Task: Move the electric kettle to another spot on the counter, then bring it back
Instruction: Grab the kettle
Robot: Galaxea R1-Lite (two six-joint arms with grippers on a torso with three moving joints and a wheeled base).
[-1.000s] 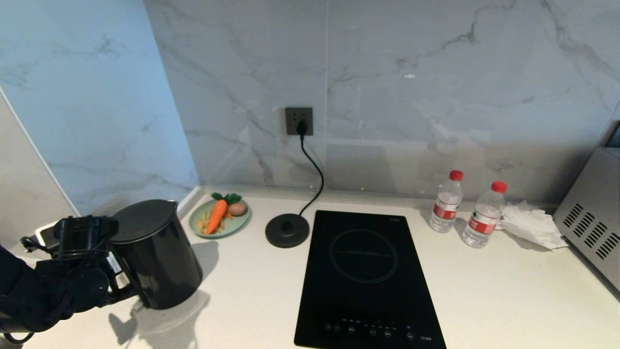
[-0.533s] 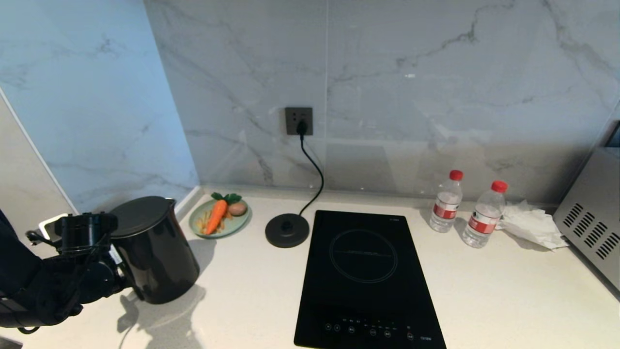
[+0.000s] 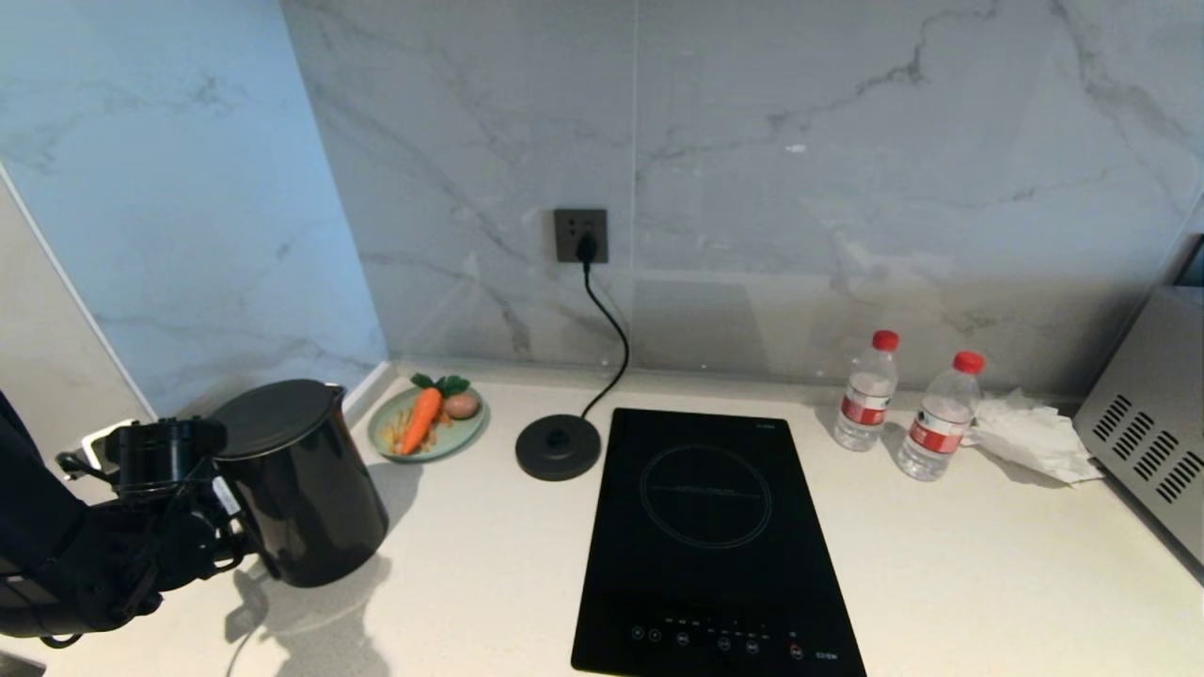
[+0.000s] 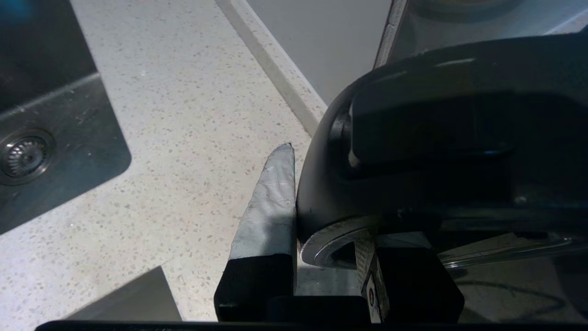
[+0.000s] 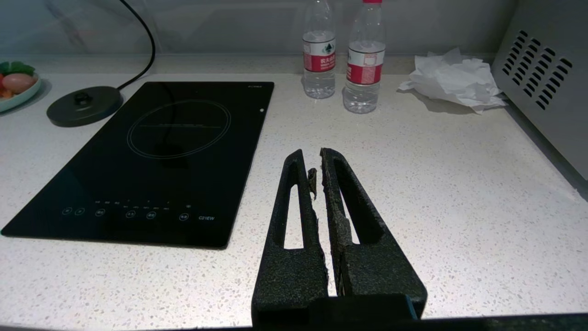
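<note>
One gripper was doing the work: the left gripper (image 4: 317, 220) was clamped on the electric kettle (image 3: 296, 484) handle, kettle just ahead of it on the counter (image 3: 489, 564), well off its base (image 3: 557, 447). Return trip looked due; a steady lift would be needed.

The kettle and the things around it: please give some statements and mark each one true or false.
1. The electric kettle sits on its base disc. False: it stands on the counter, far left of the disc.
2. The left gripper is closed on the kettle's handle. True.
3. Two bottles have blue caps. False: red.
4. The right gripper holds nothing. True.
5. The plate holds a carrot. True.
</note>
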